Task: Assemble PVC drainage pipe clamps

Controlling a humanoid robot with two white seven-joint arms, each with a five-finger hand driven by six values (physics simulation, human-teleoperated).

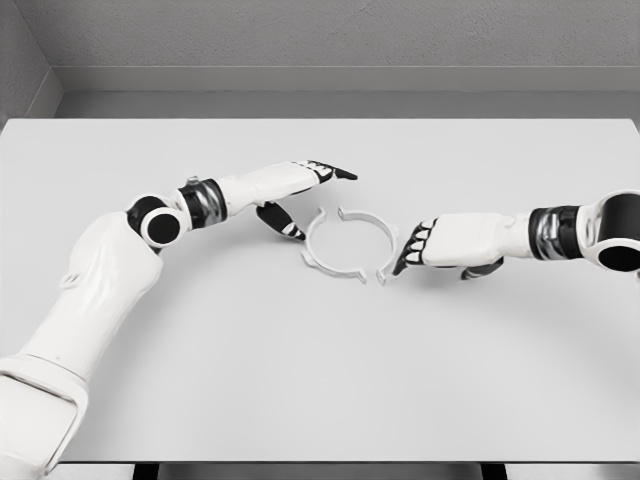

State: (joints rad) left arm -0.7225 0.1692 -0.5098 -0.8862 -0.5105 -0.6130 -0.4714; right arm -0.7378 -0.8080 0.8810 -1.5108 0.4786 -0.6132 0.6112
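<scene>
Two white half-ring clamp pieces lie flat on the pale desk (320, 380), a little above its middle, facing each other so that together they make a nearly closed circle. The left clamp half (318, 250) curves from about 11 o'clock round to 6 o'clock of that circle, with a small flat tab at each end. The right clamp half (378, 238) curves from about 12 o'clock round to 5 o'clock, also with tabs. There is a small gap between the two pieces at the top and another at the bottom, so they are close but not joined.

The left robot hand (300, 190) sits at about 10 o'clock from the ring, its arm coming in from the lower left. Its fingers (335, 170) are stretched out straight toward the right above the ring's top edge, while the dark thumb (282, 220) points down just beside the outer side of the left clamp half. It holds nothing.

The right robot hand (425, 245) sits at 3 o'clock from the ring. Its fingers are bent slightly downward, loosely spread, the dark tips (405, 262) right at the lower tab of the right clamp half. Whether they touch it cannot be told.
</scene>
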